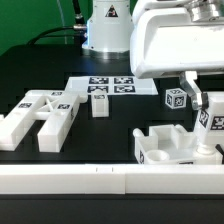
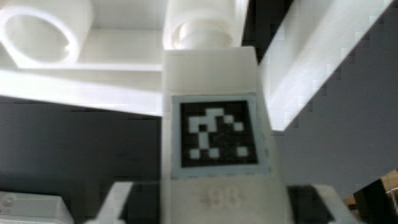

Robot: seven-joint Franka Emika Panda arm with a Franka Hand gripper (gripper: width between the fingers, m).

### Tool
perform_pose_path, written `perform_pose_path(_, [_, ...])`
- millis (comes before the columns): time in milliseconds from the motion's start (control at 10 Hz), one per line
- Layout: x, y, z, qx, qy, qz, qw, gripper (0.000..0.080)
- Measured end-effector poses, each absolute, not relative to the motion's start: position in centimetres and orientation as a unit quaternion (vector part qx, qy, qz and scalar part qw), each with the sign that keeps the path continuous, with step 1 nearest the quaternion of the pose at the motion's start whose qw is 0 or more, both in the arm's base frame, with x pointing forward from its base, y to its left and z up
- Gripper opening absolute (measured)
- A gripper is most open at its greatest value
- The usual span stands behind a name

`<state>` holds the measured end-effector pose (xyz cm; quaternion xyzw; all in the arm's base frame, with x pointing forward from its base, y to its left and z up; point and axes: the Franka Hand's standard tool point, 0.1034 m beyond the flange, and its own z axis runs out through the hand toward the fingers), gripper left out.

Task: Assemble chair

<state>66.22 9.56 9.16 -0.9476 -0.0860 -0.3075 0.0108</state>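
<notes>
at 4 o'clock in the exterior view, the gripper hangs over the notched block and holds an upright bar by its upper part. the jaws are pinched onto the bar's two sides, and a finger shows on each flank in the wrist view. the bar carries a black-and-white tag on the face turned to the wrist camera. its lower end stands at the block's 3 o'clock corner, though from this angle it is unclear whether it is seated in the block or only touching it. behind the bar, the wrist view shows a white part with a round hole, probably the same block. at 9 o'clock the h-shaped frame lies flat on the black table. near the centre a short bar stands just beside the 6 o'clock edge of the marker board. a small tagged cube sits at 2 o'clock, near the gripper.
</notes>
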Motion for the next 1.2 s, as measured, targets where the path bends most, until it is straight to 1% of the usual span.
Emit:
perform_pose_path(200, [66.06,9.68,8.61,-0.948,-0.089,-0.304,0.01,0.0292])
perform_pose_path(700, [66.24,9.8,8.55,-0.941,-0.099,-0.323,0.007,0.0292])
perform_pose_path(800, [66.24,9.79,8.53,-0.941,-0.1,-0.323,0.006,0.0459])
perform_pose_path(900, [66.23,9.79,8.52,-0.941,-0.101,-0.323,0.006,0.058])
perform_pose_path(1000, [66.23,9.79,8.5,-0.941,-0.102,-0.323,0.006,0.058])
perform_pose_path(1100, [66.22,9.63,8.49,-0.941,-0.105,-0.323,0.004,0.0635])
perform_pose_path(1200, [66.19,9.26,8.47,-0.94,-0.109,-0.322,0.001,0.0645])
